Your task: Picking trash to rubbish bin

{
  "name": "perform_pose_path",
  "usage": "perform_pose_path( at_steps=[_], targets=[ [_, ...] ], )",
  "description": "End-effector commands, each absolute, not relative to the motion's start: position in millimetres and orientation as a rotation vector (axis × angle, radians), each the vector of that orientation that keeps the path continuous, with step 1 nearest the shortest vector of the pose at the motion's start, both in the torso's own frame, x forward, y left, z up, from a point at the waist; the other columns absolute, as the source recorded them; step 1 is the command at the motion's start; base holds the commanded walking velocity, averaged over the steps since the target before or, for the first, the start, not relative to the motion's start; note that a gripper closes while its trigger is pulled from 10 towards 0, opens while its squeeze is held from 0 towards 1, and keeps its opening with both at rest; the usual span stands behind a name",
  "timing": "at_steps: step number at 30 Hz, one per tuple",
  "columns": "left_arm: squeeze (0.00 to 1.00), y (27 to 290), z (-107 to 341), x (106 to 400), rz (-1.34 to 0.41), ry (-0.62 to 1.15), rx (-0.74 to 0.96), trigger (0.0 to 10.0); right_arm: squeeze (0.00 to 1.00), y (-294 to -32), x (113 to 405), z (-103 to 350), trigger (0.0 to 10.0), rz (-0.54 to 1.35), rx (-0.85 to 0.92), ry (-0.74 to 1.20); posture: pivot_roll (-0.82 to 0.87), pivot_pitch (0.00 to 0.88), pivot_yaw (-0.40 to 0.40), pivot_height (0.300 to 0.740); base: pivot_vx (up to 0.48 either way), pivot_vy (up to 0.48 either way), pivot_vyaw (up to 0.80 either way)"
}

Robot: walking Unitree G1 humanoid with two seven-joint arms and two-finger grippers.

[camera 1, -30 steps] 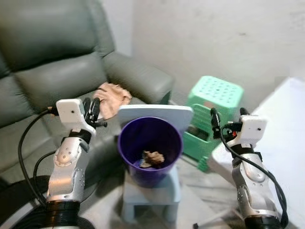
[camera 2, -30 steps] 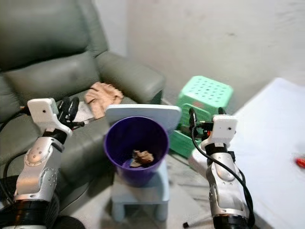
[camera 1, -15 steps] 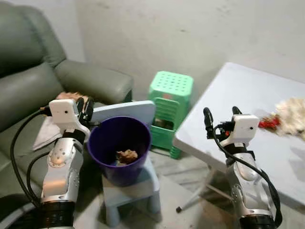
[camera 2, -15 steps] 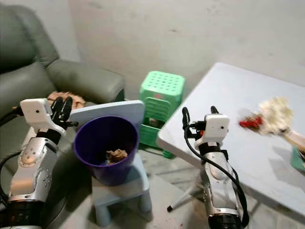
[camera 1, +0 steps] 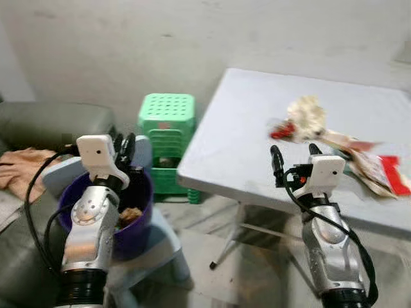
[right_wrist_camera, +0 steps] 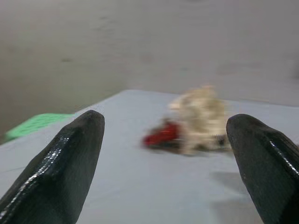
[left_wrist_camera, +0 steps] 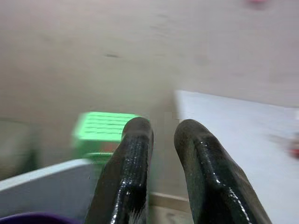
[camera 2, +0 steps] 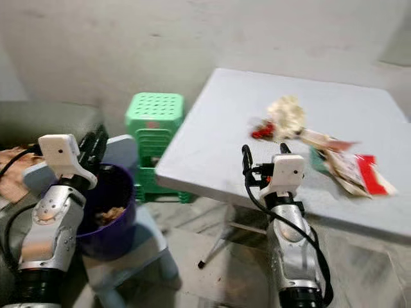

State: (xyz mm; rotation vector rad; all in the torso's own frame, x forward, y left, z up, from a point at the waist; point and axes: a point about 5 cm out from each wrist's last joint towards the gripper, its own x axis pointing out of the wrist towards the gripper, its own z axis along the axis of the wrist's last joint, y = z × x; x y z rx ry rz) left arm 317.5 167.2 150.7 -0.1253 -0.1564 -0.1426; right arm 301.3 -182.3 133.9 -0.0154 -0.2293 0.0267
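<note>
Trash sits in a loose pile on the far right part of the white table: a crumpled cream tissue wad with a small red scrap touching its left side, plus flat wrappers with a red patch further right. The right gripper is raised at the table's near edge with fingers spread wide and empty, pointed at the wad, so it's probably lining up a grab. The left gripper has its fingers nearly together, holding nothing, parked above the purple bin, likely just out of the way. That bin sits on a small blue chair on the left, near a green stool, and already has some brownish crumpled stuff inside.
</note>
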Motion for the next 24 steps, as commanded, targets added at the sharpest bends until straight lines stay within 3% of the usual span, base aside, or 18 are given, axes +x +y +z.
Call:
perform_pose_path(
  at_steps=[1, 24],
  targets=[
    [0.0, 169.7, 153.9, 318.1, -0.146, -0.159, -0.117, 10.0, 0.0, -179.1, 302.8, 137.2, 10.0, 0.03, -0.011, -0.241, 0.12, 0.0, -0.007, 0.715, 0.0, 0.0, -0.49],
    [0.0, 166.5, 150.0, 317.5, -0.174, -0.123, -0.132, 10.0, 0.0, -179.8, 297.3, 133.8, 10.0, 0.023, 0.002, -0.221, 0.11, 0.0, -0.003, 0.715, 0.0, 0.0, 0.0]
  ],
)
